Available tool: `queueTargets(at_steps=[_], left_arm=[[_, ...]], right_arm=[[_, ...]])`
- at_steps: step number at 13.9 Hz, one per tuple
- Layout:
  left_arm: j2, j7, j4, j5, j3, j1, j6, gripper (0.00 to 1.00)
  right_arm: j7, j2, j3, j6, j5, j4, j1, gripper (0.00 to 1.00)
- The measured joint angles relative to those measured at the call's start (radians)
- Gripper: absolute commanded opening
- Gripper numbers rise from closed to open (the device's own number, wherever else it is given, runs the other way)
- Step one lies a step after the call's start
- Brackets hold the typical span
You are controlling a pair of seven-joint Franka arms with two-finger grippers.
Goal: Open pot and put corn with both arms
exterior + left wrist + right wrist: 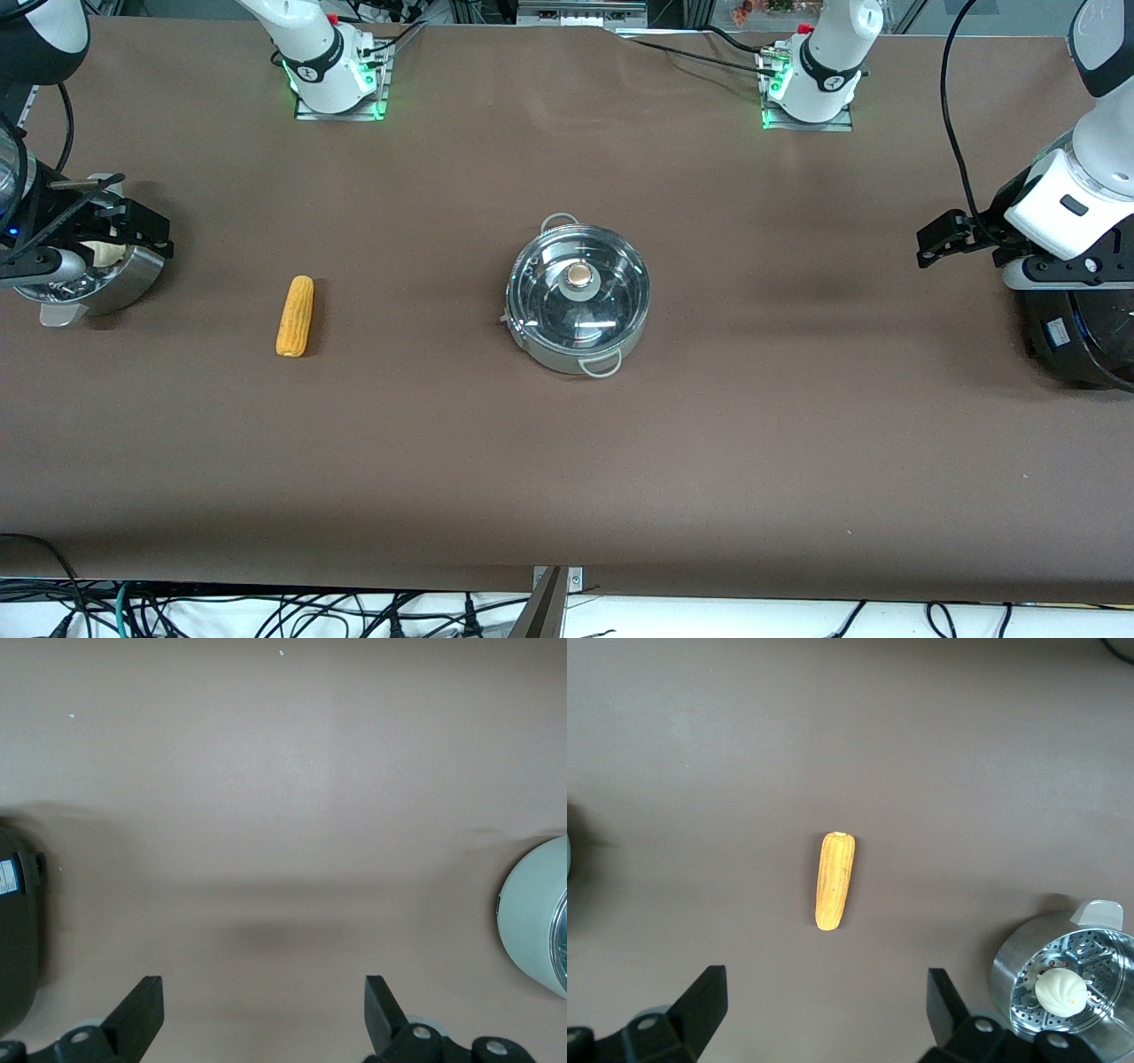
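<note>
The steel pot [556,356] stands mid-table with its glass lid [616,297] on and the brass knob [579,277] on top. Its side also shows in the left wrist view [530,914]. The corn [295,315] lies flat on the cloth toward the right arm's end, between the pot and the steamer; it also shows in the right wrist view [834,880]. My right gripper [140,230] hangs open and empty over the steamer pot's edge. In its own wrist view [827,1003] the fingers are wide apart. My left gripper [944,239] is open and empty over bare cloth beside the black cooker, as its wrist view [263,1005] shows.
A steel steamer pot [133,282] with a white bun [1061,990] stands at the right arm's end. A big black cooker [1076,341] stands at the left arm's end. Brown cloth covers the table.
</note>
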Motion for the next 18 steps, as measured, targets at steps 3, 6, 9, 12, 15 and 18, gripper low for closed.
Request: queueTargets(at_steps=[3,6,9,12,15,18], left_arm=[[0.000,0.000,0.000,0.000,0.000,0.000,0.000,1.00],[0.000,0.000,0.000,0.000,0.000,0.000,0.000,1.00],[0.000,0.000,0.000,0.000,0.000,0.000,-0.007,1.00],[0.000,0.000,0.000,0.000,0.000,0.001,-0.011,1.00],[-0.001,0.000,0.000,0.000,0.000,0.001,-0.012,1.00],[-0.001,0.000,0.000,0.000,0.000,0.001,-0.012,1.00]], right_arm=[[0.000,0.000,-0.001,-0.002,0.001,-0.003,-0.001,1.00],[0.000,-0.003,-0.004,-0.002,0.004,-0.002,-0.001,1.00],[0.001,-0.007,-0.014,-0.002,0.004,-0.002,-0.002,1.00],[0.001,-0.008,-0.025,-0.002,0.005,-0.002,-0.003,1.00],[0.001,-0.008,-0.035,-0.002,0.005,-0.002,-0.003,1.00],[0.000,-0.008,-0.038,-0.002,0.005,-0.002,-0.003,1.00]])
